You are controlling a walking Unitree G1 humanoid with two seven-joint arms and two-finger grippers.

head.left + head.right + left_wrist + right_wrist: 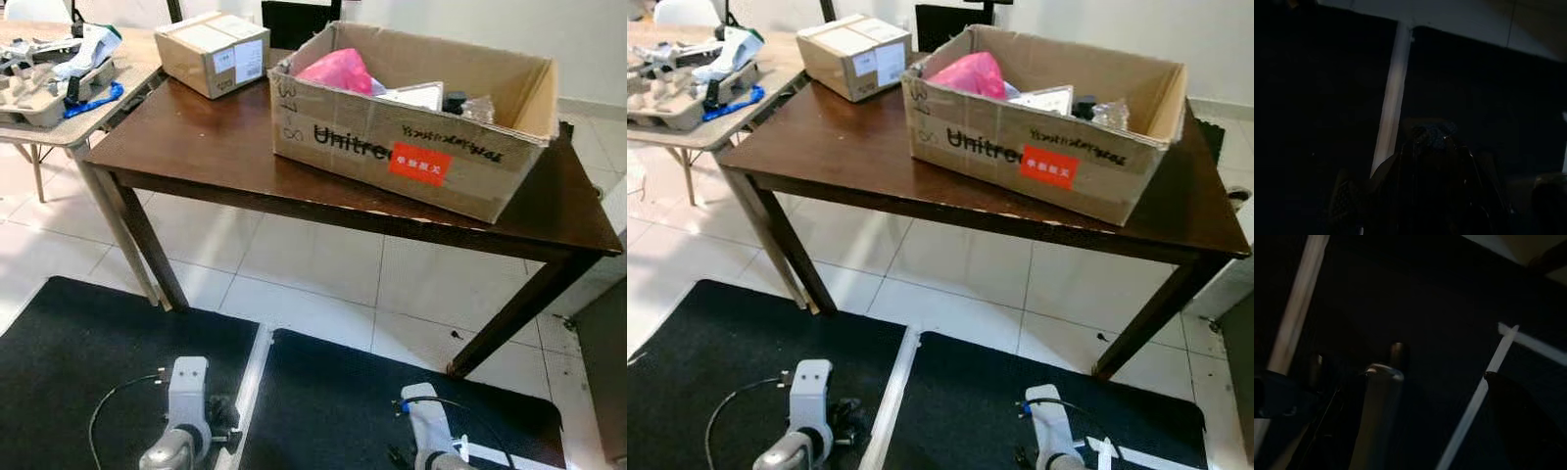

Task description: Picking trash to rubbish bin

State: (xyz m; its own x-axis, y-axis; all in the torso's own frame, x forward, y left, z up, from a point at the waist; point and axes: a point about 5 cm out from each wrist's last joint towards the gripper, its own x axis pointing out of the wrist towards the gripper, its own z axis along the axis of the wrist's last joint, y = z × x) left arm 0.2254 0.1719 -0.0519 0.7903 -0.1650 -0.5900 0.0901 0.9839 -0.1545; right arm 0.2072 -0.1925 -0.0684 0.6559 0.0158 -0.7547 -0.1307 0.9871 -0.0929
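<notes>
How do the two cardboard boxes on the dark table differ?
The large box is open, holding a pink bag and other items; the small box is taped shut. The large box bears a red label and black printing, the small box a white label. Both are brown cardboard on the dark table.

A dark wooden table [225,147] is shown on a floor of pale tiles [323,274] — two black mats [98,362] laid before it, a lighter table [93,122] set beside it — with a white wall [588,39] behind.
</notes>
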